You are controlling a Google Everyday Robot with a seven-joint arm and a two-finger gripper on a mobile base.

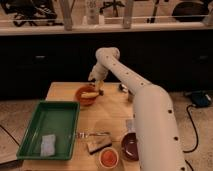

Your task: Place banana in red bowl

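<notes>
The orange-red bowl (85, 95) sits at the far side of the wooden table (110, 120). The pale-yellow banana (90, 94) lies across the bowl, inside its rim. My gripper (96, 85) is just above and behind the bowl's right side, close to the banana's right end. The white arm (145, 110) reaches over the table from the right front.
A green tray (47, 127) with a pale cloth (47, 144) is at the front left. A darker maroon bowl (131, 145), a pale-rimmed bowl with orange inside (108, 157) and a brown block (98, 144) are at the front. Small items (125, 90) lie far right.
</notes>
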